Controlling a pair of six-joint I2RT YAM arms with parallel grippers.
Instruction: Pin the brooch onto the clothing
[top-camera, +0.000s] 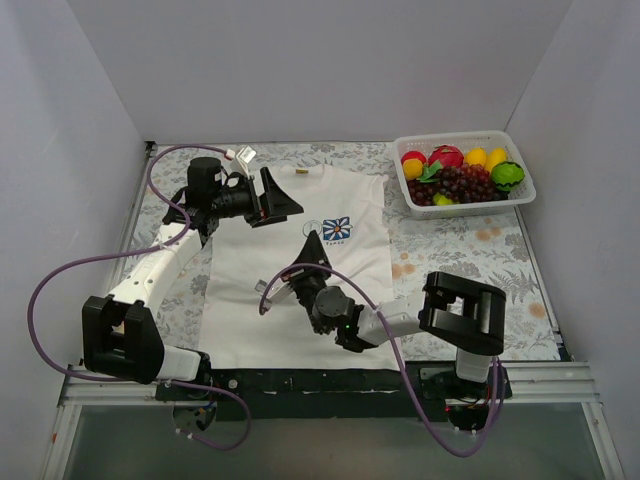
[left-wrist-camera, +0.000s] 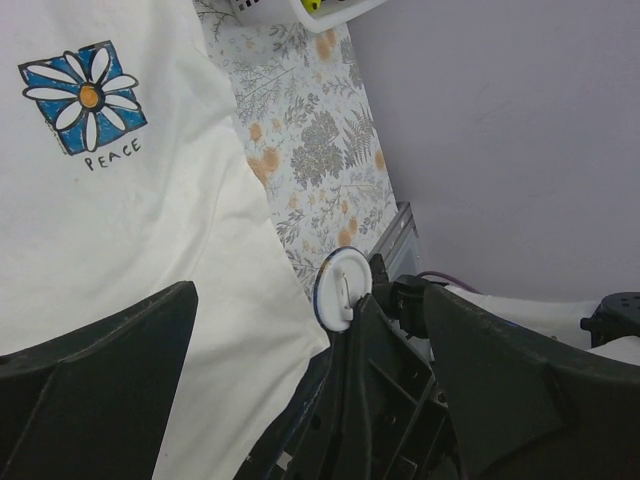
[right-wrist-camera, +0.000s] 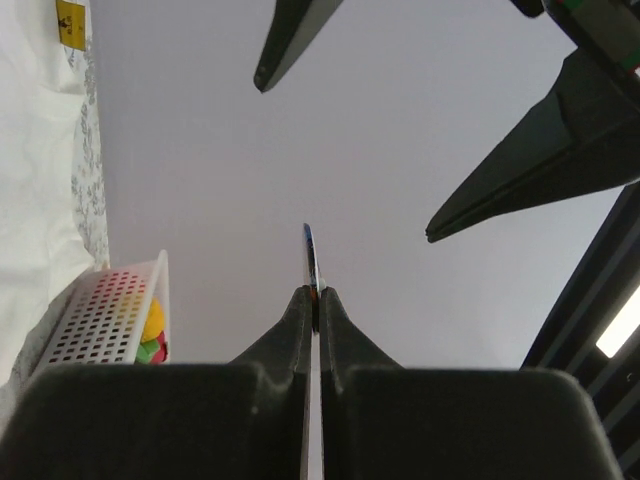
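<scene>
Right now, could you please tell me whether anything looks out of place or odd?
Nothing looks spilled or damaged. The T-shirt lies spread out; the brooch is not on it yet, pinched by its edge in the right tool.

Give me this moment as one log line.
right gripper shut on brooch | left gripper open over T-shirt | brooch not yet pinned

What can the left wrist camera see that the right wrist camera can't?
Only the left wrist view shows the daisy print on the shirt and the round white back of the brooch. Only the right wrist view shows the brooch edge-on, a thin sliver in the shut right claw. Both show the brooch, the shirt and the fruit basket.
</scene>
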